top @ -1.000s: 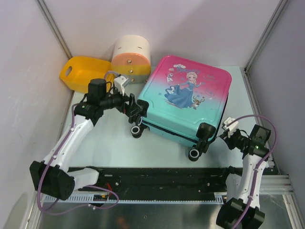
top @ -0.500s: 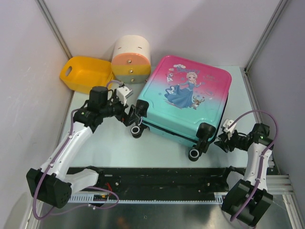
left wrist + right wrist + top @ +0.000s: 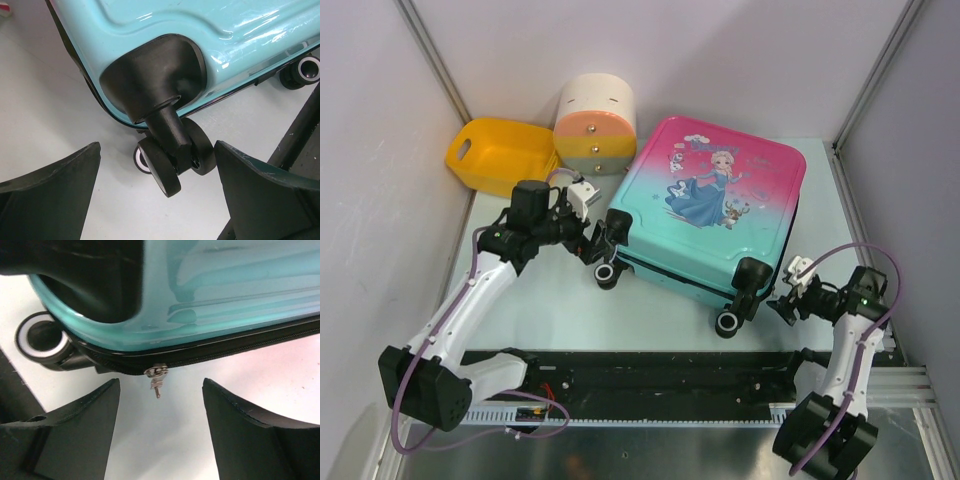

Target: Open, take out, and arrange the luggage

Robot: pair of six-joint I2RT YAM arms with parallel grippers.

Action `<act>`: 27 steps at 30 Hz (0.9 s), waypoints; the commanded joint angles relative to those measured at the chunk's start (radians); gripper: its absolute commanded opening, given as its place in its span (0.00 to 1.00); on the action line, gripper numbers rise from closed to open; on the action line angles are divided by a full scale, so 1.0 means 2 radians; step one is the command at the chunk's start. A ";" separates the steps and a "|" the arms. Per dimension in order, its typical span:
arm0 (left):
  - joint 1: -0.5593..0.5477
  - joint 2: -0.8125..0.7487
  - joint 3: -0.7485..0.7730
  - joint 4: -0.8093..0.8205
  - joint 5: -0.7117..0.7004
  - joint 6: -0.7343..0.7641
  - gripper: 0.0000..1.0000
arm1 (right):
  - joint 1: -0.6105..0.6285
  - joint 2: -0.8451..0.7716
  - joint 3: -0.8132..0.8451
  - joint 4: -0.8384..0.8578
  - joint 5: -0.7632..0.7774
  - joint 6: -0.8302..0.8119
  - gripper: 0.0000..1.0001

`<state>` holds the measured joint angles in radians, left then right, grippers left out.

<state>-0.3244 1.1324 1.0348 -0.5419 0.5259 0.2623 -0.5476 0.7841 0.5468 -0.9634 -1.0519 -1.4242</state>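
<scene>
The luggage [image 3: 710, 215] lies flat and closed on the table, teal-to-pink with a princess print. My left gripper [image 3: 598, 240] is open at its near-left corner. In the left wrist view its fingers [image 3: 60, 185] stand either side of a black double wheel [image 3: 172, 160] under the teal shell [image 3: 200, 30], touching neither. My right gripper [image 3: 786, 300] is open beside the near-right wheel. The right wrist view shows a small metal zip pull [image 3: 156, 379] hanging from the black zip edge [image 3: 240, 342], just ahead of the gap between the open right gripper [image 3: 161, 385] fingers, held by nothing.
A yellow plastic basket [image 3: 500, 152] and a cream-orange-yellow round drawer box [image 3: 596, 125] stand at the back left, close to the luggage. A black rail [image 3: 650, 375] runs along the near edge. Walls close in on both sides.
My right gripper has gone from shut to open and moved slightly closer to the luggage's near-right corner. The left arm shifted a little toward the near-left wheel, still open.
</scene>
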 commanded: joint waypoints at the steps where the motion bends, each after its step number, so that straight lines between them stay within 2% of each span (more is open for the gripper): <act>1: -0.002 -0.005 0.010 0.002 0.017 0.018 1.00 | 0.000 -0.013 -0.033 0.135 -0.022 0.089 0.72; 6: -0.002 0.001 0.013 0.002 0.021 0.006 1.00 | 0.007 0.017 -0.036 0.137 -0.041 0.053 0.66; 8: -0.002 0.003 0.013 0.002 0.021 0.004 1.00 | 0.008 0.019 -0.040 0.156 -0.045 0.068 0.58; 14: 0.003 0.008 0.010 0.002 0.021 -0.008 1.00 | -0.001 0.034 -0.041 0.159 -0.048 0.036 0.22; 18: 0.010 0.001 0.008 -0.003 0.002 -0.014 1.00 | -0.018 0.018 -0.035 0.105 -0.044 -0.019 0.07; 19: 0.010 -0.001 0.008 -0.006 -0.001 -0.011 1.00 | -0.020 0.014 -0.033 0.097 -0.044 -0.027 0.00; 24: 0.010 0.000 0.006 -0.016 -0.006 -0.002 1.00 | -0.025 0.001 -0.024 0.047 -0.039 -0.048 0.00; 27: 0.010 0.005 0.010 -0.017 0.002 -0.001 1.00 | -0.023 0.020 -0.012 -0.008 -0.029 -0.094 0.41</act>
<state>-0.3126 1.1507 1.0348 -0.5674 0.5247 0.2276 -0.5880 0.8013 0.4706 -0.7998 -1.1088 -1.4837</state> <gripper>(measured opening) 0.996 0.203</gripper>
